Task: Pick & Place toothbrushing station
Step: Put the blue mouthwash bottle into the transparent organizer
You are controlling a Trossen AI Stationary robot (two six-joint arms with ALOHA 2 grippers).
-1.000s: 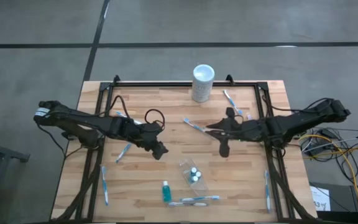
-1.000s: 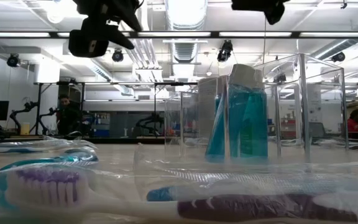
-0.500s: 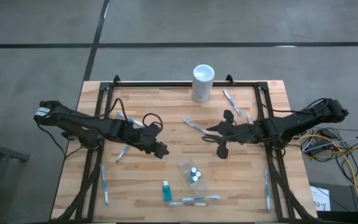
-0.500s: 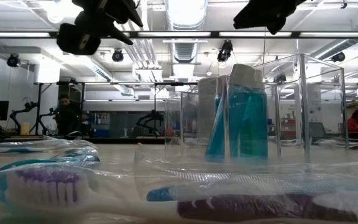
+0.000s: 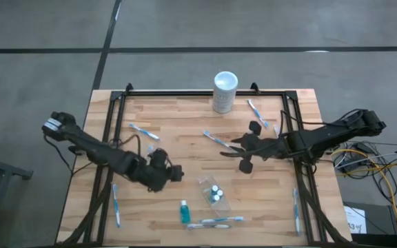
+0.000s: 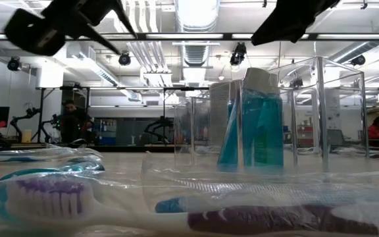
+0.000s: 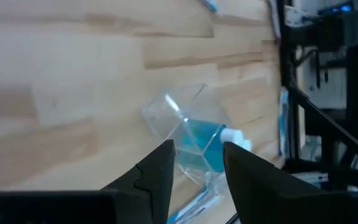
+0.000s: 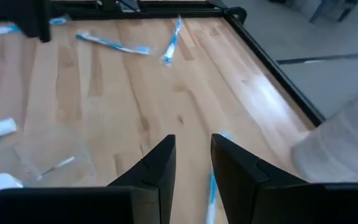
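Wooden slats form the table point(image 5: 185, 120), which stands on a grey floor inside a black frame, with both arms reaching in from the sides.

Nearest the front edge, a toothbrush point(image 5: 216, 222) lies flat, with a teal-and-white tube point(image 5: 183, 211) just beside its left end. In the low view the same brush, in clear wrapping, fills the foreground point(image 6: 176, 210).

Slightly further in, a small clear plastic cup point(image 5: 214, 193) lies on the slats with three white-capped tubes inside it. The low view shows clear walls around a teal tube with a white cap point(image 6: 252, 118). One toothbrush point(image 5: 116, 204) lies along the left rail and another point(image 5: 296, 211) along the right rail.

The left pincer point(image 5: 175, 172) hovers left of the cup, apart from it. Its wrist view shows the two dark fingers point(image 7: 160, 171) parted with bare table and the cup point(image 7: 188, 140) seen between them; nothing is gripped.

The right pincer point(image 5: 245, 164) hangs right of centre, beyond the cup. Its fingers point(image 8: 154, 168) stand apart with wood and a toothbrush seen between them; it holds nothing.

Further back, toothbrushes lie scattered: one point(image 5: 217, 140) near the centre just beside the right pincer, one point(image 5: 143, 131) on the left, one point(image 5: 255, 110) toward the rear right.

At the rear edge a white cylinder point(image 5: 225, 91) stands upright, much larger than the cup.

Beyond the table, the low view shows a workshop with ceiling lights, and a person point(image 6: 71, 122) stands at the far left.
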